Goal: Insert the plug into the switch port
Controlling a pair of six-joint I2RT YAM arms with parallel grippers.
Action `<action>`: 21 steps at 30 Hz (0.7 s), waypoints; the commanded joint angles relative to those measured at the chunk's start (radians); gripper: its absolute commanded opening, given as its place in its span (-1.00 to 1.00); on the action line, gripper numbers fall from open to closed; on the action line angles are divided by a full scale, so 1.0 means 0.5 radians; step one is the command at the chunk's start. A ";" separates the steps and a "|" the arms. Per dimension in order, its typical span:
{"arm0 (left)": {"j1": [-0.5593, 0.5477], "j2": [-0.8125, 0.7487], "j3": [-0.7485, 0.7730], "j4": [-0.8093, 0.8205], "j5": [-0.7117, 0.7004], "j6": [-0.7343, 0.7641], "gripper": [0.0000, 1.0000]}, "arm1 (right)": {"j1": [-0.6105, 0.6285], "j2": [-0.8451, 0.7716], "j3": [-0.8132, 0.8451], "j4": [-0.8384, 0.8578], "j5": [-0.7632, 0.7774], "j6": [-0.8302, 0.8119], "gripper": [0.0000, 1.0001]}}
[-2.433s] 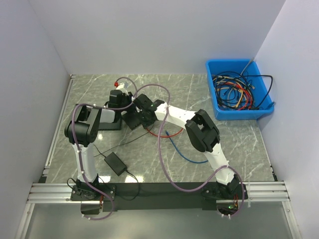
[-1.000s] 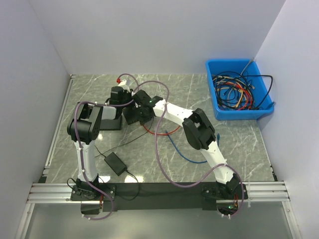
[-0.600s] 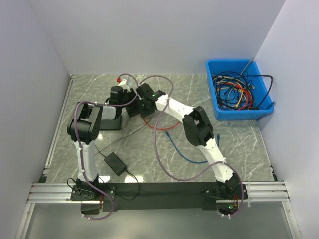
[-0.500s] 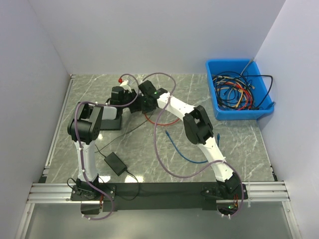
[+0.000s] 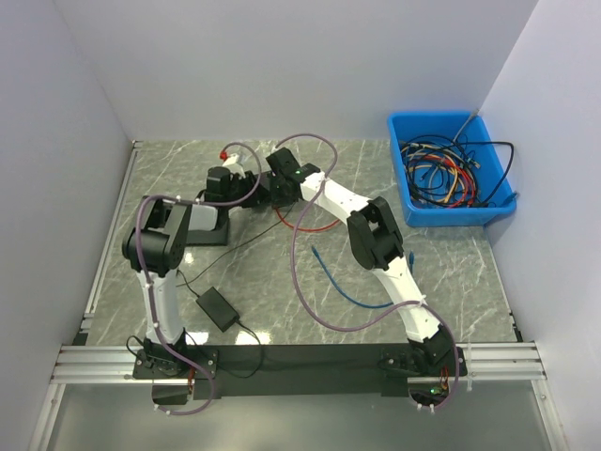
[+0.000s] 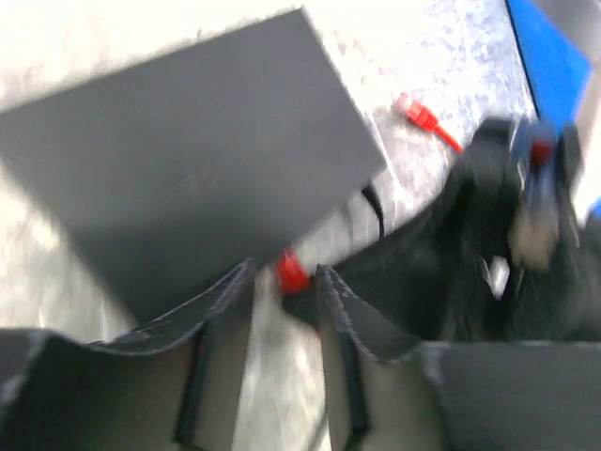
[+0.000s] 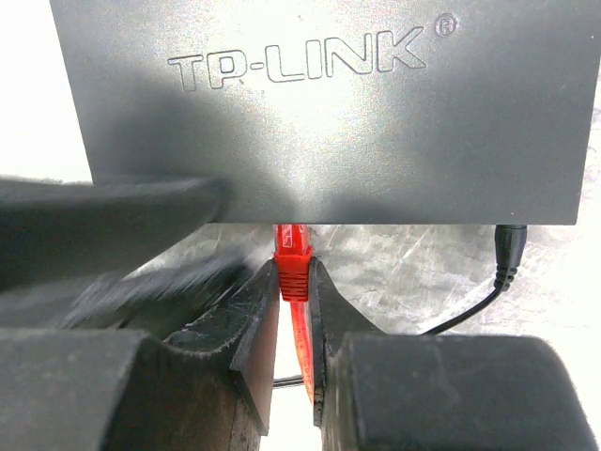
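While right tool (image 7: 293,282) pinches plug (image 7: 292,248), arm (image 5: 338,199) outstretched.

The left arm (image 5: 161,310) and the right arm (image 5: 406,287) both have white tube links and black joint housings, a thin purple cable (image 5: 293,268) loops loosely along each, and the black jaws have rough, matt inner faces.

The white right arm (image 5: 338,199) has been stretched out and swung toward the far side of the grey marbled table (image 5: 451,272). Its gripper (image 7: 293,271) has been carried from the near side of the wrist of the left arm (image 5: 160,244) to a spot just right of it. The loop of thin red cable (image 5: 315,224) has been drawn the same way behind it.
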 commanded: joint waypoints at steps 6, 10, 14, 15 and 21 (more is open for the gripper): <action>-0.034 -0.539 -0.453 -0.078 -0.232 -0.133 -0.11 | -0.072 0.038 0.107 0.229 0.123 0.049 -0.96; -0.034 -0.763 -0.551 -0.102 -0.395 -0.188 -0.10 | -0.112 0.053 0.156 0.223 0.086 0.116 -0.91; -0.034 -0.864 -0.582 -0.158 -0.521 -0.207 -0.10 | -0.161 0.038 0.144 0.284 0.033 0.184 -0.85; -0.031 -0.877 -0.585 -0.173 -0.536 -0.216 -0.10 | -0.183 0.035 0.147 0.296 0.046 0.199 -0.84; -0.031 -0.938 -0.563 -0.286 -0.613 -0.241 -0.11 | -0.278 0.077 0.239 0.358 0.006 0.276 -0.76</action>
